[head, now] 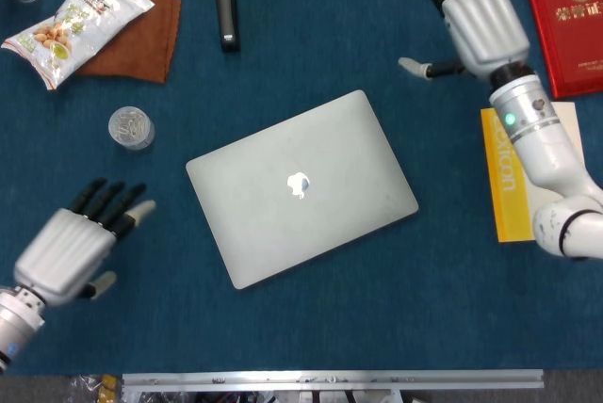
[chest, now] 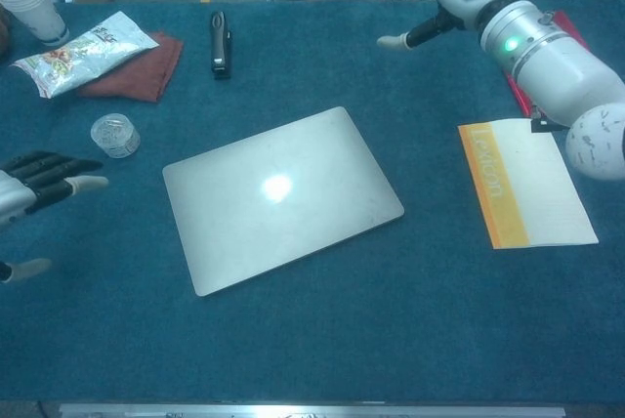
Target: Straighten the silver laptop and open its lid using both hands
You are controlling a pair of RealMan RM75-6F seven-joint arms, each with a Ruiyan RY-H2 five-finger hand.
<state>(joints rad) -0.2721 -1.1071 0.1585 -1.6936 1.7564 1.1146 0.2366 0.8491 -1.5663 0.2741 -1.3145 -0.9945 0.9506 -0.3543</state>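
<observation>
Your blue worktop (head: 311,328) carries the silver laptop (head: 301,186) near its middle, lid shut flat and skewed, its far right corner turned away from you. Neither robot hand touches it. Your right robot hand (head: 476,17) hangs above the far right of the worktop, well apart from the laptop, fingers spread and holding nothing. Your left robot hand (head: 71,248) sits low at the near left, fingers apart and empty; from the chest view only its fingers and part of its palm show, so its height over the cloth is hard to judge. A yellow-edged booklet (head: 532,172) lies right of the laptop, a red certificate book (head: 565,22) beyond it. At far left lie a brown cloth (head: 137,36), a snack packet (head: 75,17), a black stapler (head: 224,9) and a small clear jar (head: 130,127).
</observation>
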